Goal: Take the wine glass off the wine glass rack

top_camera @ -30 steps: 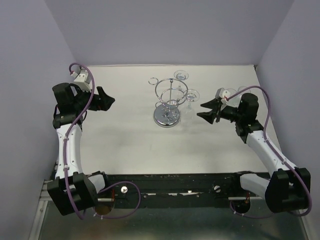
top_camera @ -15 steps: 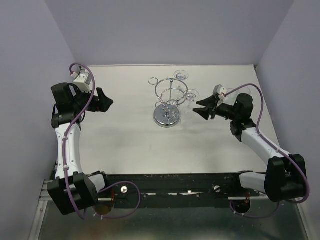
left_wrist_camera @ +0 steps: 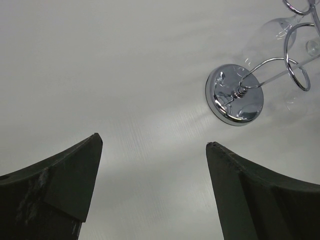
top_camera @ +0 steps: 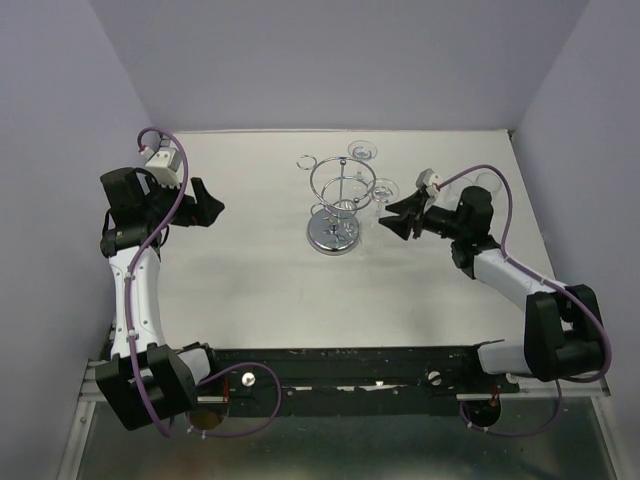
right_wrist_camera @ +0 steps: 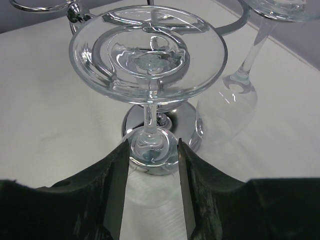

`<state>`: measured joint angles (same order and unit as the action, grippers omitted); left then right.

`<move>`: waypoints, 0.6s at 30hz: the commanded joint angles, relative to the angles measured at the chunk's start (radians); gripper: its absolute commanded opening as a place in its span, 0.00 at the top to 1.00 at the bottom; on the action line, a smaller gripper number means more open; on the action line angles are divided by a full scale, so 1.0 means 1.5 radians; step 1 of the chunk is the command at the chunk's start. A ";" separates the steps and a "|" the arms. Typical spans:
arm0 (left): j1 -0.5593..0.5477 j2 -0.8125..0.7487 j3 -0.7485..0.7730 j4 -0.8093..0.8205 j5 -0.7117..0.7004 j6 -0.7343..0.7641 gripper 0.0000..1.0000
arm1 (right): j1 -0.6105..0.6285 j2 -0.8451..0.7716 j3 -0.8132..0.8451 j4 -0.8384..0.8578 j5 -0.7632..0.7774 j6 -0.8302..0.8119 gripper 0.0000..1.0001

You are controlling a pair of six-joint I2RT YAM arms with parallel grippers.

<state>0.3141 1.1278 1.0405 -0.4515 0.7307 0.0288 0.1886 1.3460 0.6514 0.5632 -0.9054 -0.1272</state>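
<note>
The chrome wine glass rack (top_camera: 338, 200) stands on its round mirrored base at the table's middle back. A clear wine glass (top_camera: 385, 190) hangs upside down from a loop on its right side. In the right wrist view its foot (right_wrist_camera: 148, 55) is on top and its stem runs down to the bowl. My right gripper (top_camera: 396, 221) is open. Its fingers (right_wrist_camera: 112, 190) flank the stem, very close on both sides. My left gripper (top_camera: 212, 205) is open and empty, well left of the rack. The rack's base shows in the left wrist view (left_wrist_camera: 235, 95).
A second glass (top_camera: 362, 152) hangs at the rack's back side and shows at the right of the right wrist view (right_wrist_camera: 227, 100). Another faint clear glass (top_camera: 486, 181) sits partly behind my right arm. Purple walls close in the white table (top_camera: 260, 270).
My right gripper has moved left to the hanging glass, and its fingers now stand on either side of the stem. The left arm has barely moved.
</note>
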 commanded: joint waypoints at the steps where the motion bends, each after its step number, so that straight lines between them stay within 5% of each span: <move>1: 0.007 -0.005 0.011 -0.001 -0.016 0.006 0.02 | 0.012 0.016 0.011 0.045 0.015 0.002 0.50; 18: 0.013 0.008 0.021 0.001 -0.032 0.003 0.02 | 0.031 0.040 0.022 0.081 0.064 0.077 0.57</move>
<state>0.3279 1.1339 1.0523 -0.4522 0.6960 0.0277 0.2283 1.3972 0.6655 0.6285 -0.8589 -0.0582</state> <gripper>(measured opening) 0.980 0.449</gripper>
